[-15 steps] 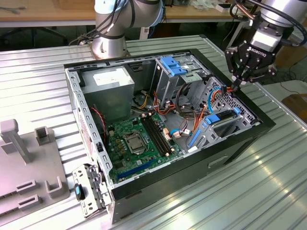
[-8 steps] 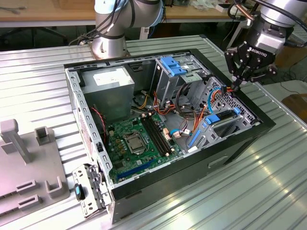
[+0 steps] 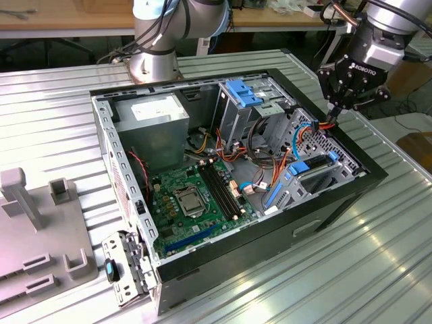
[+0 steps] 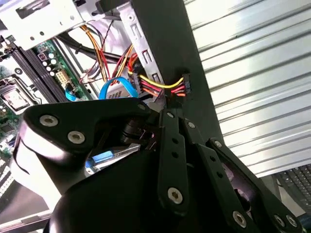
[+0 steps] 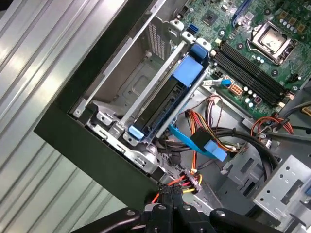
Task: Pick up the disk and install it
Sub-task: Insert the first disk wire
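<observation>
Black jointed-metal end effector sits at the rim of the open black-and-grey sheet-metal computer case, toward the exterior view's right. Its fingertips are clenched on a small black plastic power plug with red, yellow and orange wires; the second wrist view shows the same pinch. The flat dark grey metal disk with bright blue plastic rails lies slotted in the grey perforated steel drive bay just inside that rim, near the plug but apart from it. A flat blue ribbon cable runs beside the disk. A green circuit board covers the case floor. The case rests on a ribbed silver metal surface.
</observation>
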`<state>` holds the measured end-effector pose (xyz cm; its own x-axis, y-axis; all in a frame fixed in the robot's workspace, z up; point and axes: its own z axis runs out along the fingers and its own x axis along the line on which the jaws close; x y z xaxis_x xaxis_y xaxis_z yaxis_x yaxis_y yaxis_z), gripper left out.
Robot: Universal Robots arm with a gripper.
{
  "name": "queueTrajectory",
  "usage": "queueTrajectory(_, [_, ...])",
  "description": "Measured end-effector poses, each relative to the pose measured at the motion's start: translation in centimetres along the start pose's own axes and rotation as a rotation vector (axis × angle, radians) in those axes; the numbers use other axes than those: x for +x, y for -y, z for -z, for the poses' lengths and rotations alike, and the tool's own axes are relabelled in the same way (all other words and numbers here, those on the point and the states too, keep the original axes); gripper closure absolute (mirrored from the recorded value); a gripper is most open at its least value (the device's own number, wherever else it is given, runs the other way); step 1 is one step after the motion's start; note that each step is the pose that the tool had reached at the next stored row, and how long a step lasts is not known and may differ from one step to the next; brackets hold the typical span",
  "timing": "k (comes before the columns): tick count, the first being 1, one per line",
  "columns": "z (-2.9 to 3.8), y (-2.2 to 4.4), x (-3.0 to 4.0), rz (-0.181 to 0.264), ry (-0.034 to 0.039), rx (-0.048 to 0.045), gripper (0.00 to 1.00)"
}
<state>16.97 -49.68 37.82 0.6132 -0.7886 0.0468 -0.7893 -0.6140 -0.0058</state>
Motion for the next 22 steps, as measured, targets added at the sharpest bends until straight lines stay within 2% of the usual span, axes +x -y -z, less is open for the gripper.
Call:
queueTrajectory(2, [-0.01, 0.65, 0.19, 0.009, 0.0001, 0.0003, 0.89])
queueTrajectory(10, [-0.04, 0.82, 0.26, 0.199, 0.0013, 0.0094, 0.89])
queueTrajectory(13, [-0.05, 0.95, 0.32, 0.223, 0.0014, 0.0105, 0.89])
queueTrajectory(22, [-0.13, 1.07, 0.31, 0.385, 0.0022, 0.0180, 0.89])
